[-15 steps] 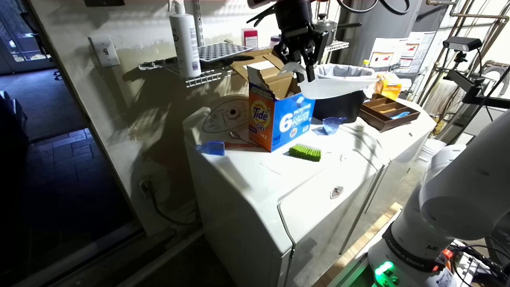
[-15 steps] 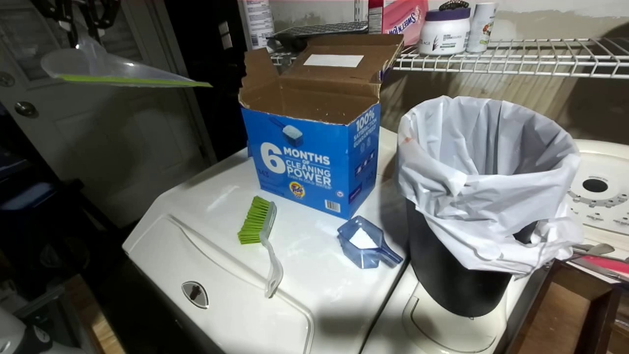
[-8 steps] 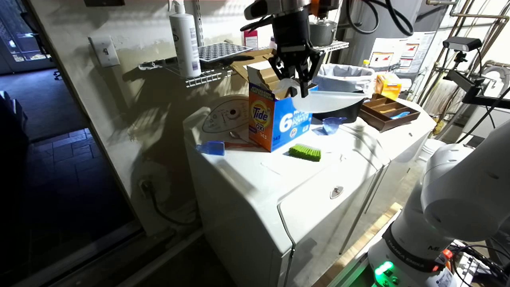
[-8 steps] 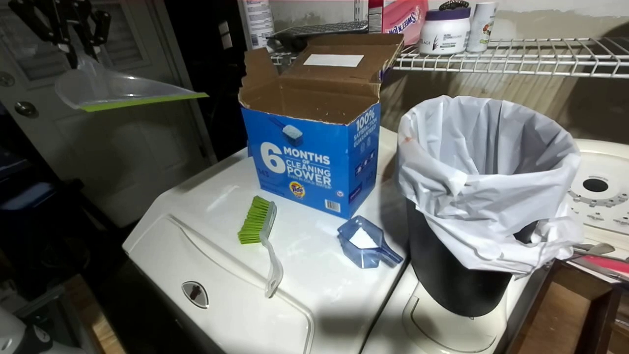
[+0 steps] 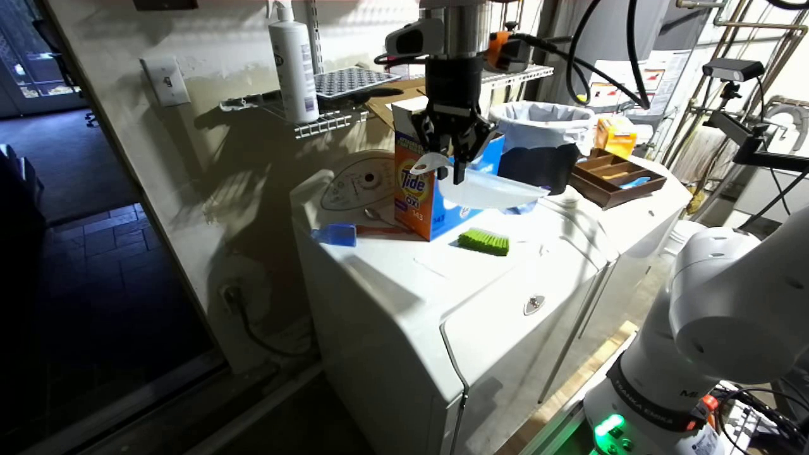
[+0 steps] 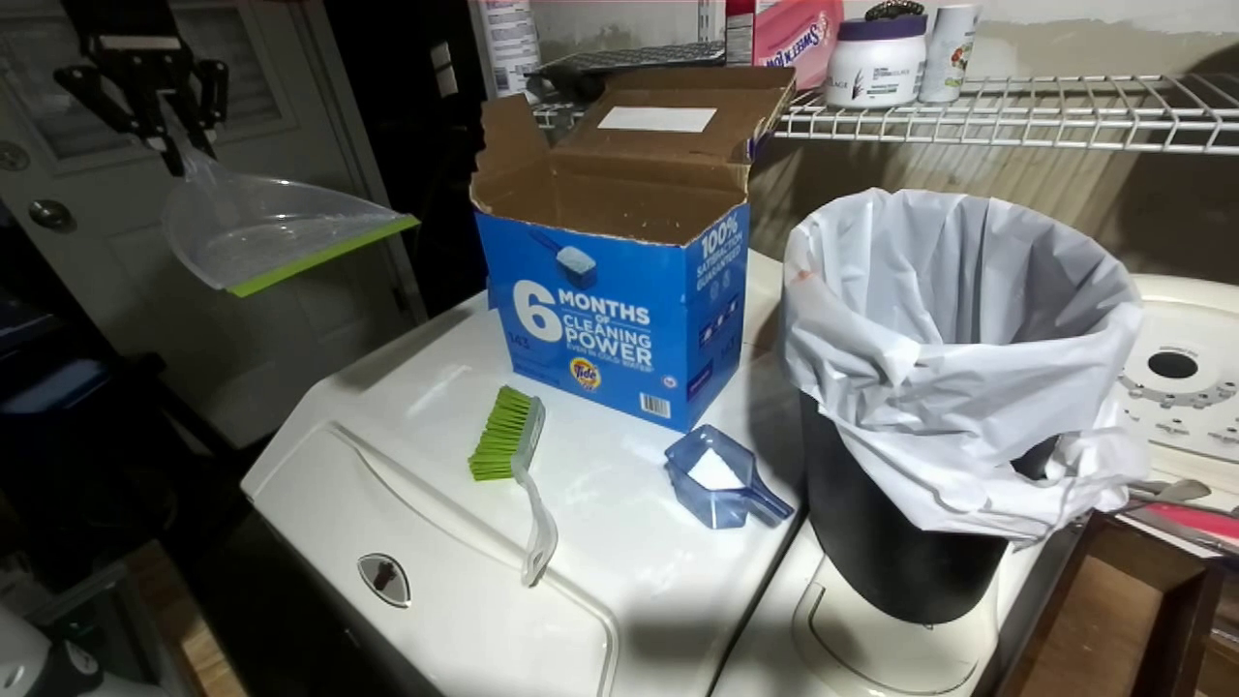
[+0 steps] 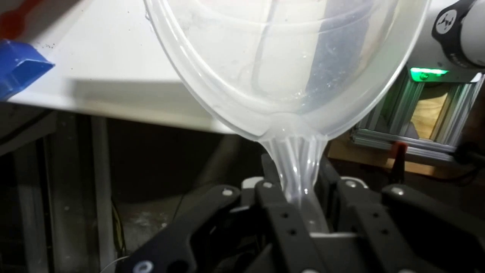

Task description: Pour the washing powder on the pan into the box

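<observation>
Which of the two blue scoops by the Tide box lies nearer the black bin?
The blue scoop beside the black bin, with something white inside. The other blue scoop lies on the orange-front side of the Tide box.

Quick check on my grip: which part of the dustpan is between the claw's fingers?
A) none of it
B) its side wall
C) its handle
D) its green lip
C: in the wrist view, the claw is closed on the translucent handle of the dustpan.
</observation>
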Available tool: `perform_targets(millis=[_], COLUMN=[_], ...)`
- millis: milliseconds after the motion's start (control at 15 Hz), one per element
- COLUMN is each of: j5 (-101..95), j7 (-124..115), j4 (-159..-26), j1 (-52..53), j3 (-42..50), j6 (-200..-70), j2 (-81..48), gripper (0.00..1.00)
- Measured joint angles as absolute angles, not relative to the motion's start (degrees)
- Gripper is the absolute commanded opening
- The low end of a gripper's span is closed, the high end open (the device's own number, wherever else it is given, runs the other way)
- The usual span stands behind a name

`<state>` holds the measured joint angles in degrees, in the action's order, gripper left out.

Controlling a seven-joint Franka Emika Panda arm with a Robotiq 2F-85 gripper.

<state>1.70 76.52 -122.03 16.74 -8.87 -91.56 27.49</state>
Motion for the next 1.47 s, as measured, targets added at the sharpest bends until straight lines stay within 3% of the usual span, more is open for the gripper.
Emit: perform_targets(millis=[1467], j5=[9.2], j7=[79.1], j4=[-134.0], j1=[19.8], j3=[-8.5], j6=[-114.0], j2=[21.7], gripper=[0.07])
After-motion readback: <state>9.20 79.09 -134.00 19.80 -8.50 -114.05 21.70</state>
